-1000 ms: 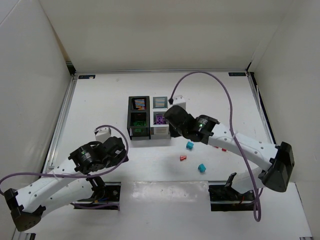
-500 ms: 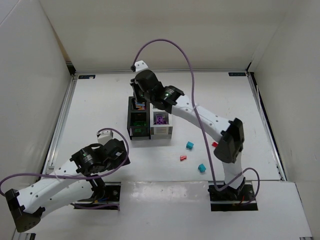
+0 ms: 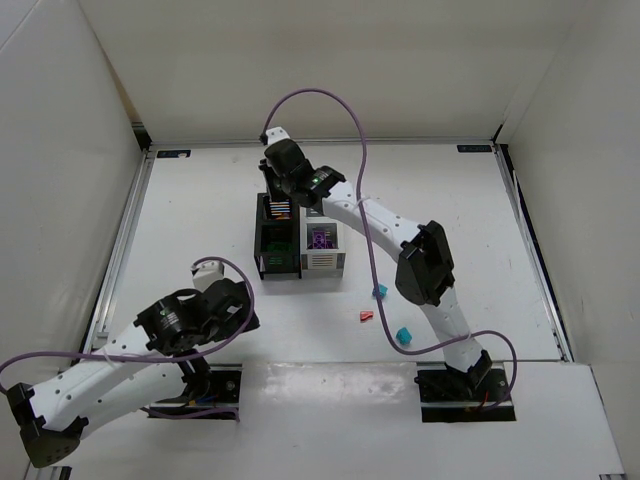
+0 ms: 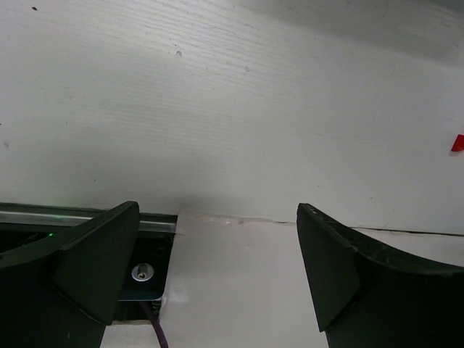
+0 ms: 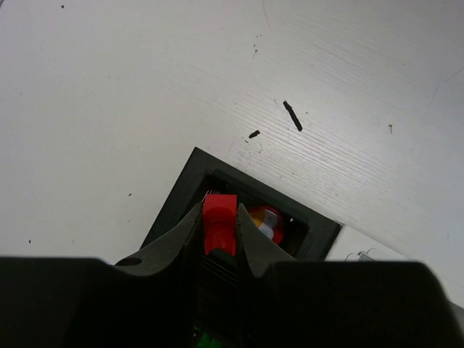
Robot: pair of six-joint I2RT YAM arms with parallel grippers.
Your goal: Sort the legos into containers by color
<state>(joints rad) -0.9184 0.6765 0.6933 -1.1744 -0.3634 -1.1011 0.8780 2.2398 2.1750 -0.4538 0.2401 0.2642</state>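
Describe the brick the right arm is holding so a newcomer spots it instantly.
Find the 2x2 block of bins in the middle of the table; the right gripper hangs above its far-left black bin. The red brick is pinched between that gripper's fingers, while the loose red piece lies on the table.

1. The desk (image 3: 200,210) is white with faint pale grain streaks and a few small black marks.
2. The containers (image 3: 303,246) are black on the left pair and white on the right pair. The far white bin (image 3: 320,205) has a grey-and-white striped bottom.
3. The held red lego (image 5: 219,212) is bright red between the black fingers of the right claw (image 5: 219,222).
4. Green pieces (image 3: 276,263) lie in the near black bin, and purple pieces (image 3: 320,239) in the near white bin.
5. Two teal legos (image 3: 380,291) (image 3: 403,335) and a loose red lego (image 3: 367,316) lie on the desk.
6. The left claw (image 4: 216,217) is black.
7. Both arms are white with black joints, and their cables (image 3: 365,170) are purple.
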